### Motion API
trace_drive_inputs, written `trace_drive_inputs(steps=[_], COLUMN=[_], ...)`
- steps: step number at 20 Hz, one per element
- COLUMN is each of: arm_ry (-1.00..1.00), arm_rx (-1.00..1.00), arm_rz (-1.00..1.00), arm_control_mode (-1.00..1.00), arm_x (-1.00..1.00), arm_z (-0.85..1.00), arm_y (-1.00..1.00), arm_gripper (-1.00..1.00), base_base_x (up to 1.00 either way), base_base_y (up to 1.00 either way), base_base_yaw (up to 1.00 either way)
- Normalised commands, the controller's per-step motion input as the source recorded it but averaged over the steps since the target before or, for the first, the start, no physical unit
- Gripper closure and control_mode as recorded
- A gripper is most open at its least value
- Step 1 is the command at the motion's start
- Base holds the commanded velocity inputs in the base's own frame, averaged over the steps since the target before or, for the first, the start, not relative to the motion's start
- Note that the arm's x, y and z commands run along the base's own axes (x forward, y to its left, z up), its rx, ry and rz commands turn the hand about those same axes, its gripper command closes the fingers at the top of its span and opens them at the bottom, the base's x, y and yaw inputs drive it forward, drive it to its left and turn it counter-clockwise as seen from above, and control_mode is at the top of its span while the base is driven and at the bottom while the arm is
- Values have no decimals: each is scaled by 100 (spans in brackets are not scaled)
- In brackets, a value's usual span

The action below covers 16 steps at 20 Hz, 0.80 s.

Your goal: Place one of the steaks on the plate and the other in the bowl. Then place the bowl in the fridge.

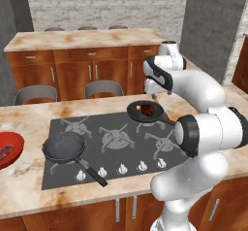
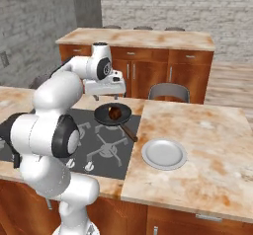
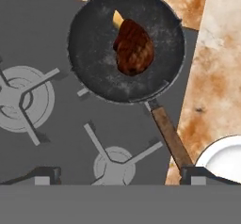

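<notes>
gripper (image 3: 116,175): wide apart | steak (image 3: 134,47): in pan (image 3: 94,68), ahead of fingertips

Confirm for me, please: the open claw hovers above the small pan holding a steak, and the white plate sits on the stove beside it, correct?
Nearly. The plate sits on the marble counter, not the stove, as the right base view shows. The rest holds: the open claw hovers above the small pan holding a steak.
</notes>
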Motion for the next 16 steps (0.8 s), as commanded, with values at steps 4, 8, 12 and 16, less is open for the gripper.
trace_drive_inputs(steps=[4,8,12,16], arm_ry=[-7,-11,-7,1], arm_rx=[0,0,0,-1], arm_rz=[2,1,4,3], arm_control_mode=[-100,-100,-100,-100], arm_x=[99,62,38,26], arm_z=[-35,-43,-53,-36], arm_y=[20,1,0,0], arm_gripper=[-100,-100,-100,-100], base_base_x=[0,0,0,0], base_base_y=[0,0,0,0], base_base_yaw=[0,0,0,0])
